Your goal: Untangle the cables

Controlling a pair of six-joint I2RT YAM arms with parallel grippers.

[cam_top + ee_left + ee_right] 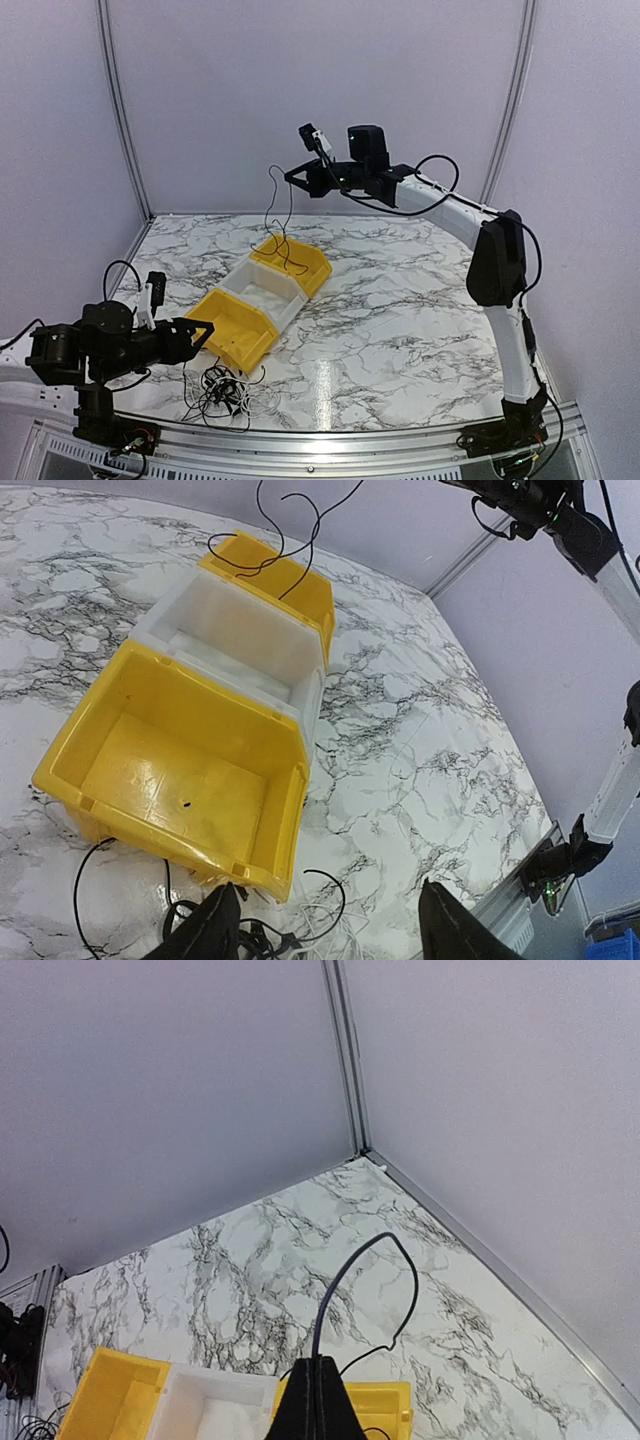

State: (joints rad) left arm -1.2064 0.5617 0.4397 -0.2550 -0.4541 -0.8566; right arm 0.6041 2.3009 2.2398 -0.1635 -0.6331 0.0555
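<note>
Aloft, right fingers (300,180) pinch a dangling cable (322,1310).

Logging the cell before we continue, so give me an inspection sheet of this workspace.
Surface: marble-patterned table.
Job's things: tangle of thin cables by the near edge; one black cable lifted, end hanging at the far yellow bin.
Clutter: near yellow bin and white bin in the same row.
Hands: left hand open, low by the tangle; right hand shut on the black cable, raised.
Cables: arm wiring loops along the right arm.
Surroundings: plain wall panels.
</note>
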